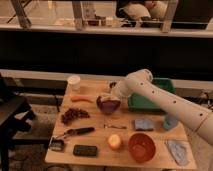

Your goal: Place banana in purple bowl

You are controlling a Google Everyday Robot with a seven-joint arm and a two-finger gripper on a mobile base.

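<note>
The purple bowl (108,105) stands on the wooden table (95,160), left of the green tray. My gripper (112,92) is right over the bowl's back rim, at the end of the white arm (160,100) that reaches in from the right. A small yellowish shape (104,98), seemingly the banana, shows at the bowl's top just below the gripper. Whether the gripper holds it or it lies in the bowl cannot be told.
A white cup (74,82), an orange carrot-like stick (81,99) and a dark bunch (74,115) lie left of the bowl. A green tray (150,100) sits to the right. An orange-red bowl (141,146), an orange fruit (115,141), a blue sponge (143,124) and a black chair (10,115) are nearby.
</note>
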